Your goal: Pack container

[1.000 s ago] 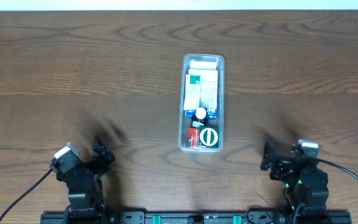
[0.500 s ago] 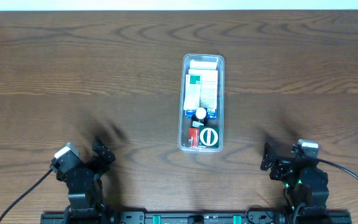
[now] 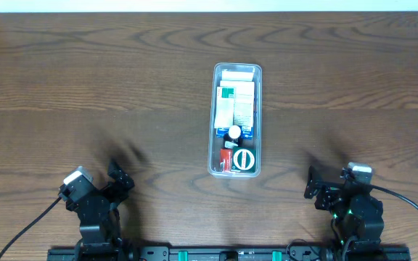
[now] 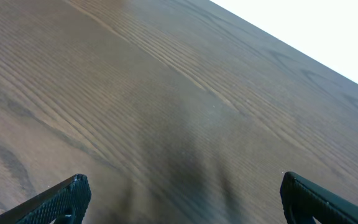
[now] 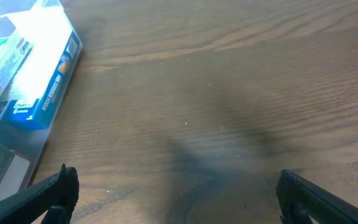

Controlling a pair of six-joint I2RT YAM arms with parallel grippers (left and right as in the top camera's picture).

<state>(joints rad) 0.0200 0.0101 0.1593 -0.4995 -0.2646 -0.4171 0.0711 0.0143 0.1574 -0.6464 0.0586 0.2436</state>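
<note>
the wooden table fills my overhead view. the clear container sits lengthwise at its middle, well ahead of both arms. inside, i see white and green boxes packed toward the far end, with a red item beside a round white lid at the near end. the left gripper and right gripper hang near the table's front edge, well apart from the container. each has its fingers spread wide over the wood, gripping nothing.
</note>
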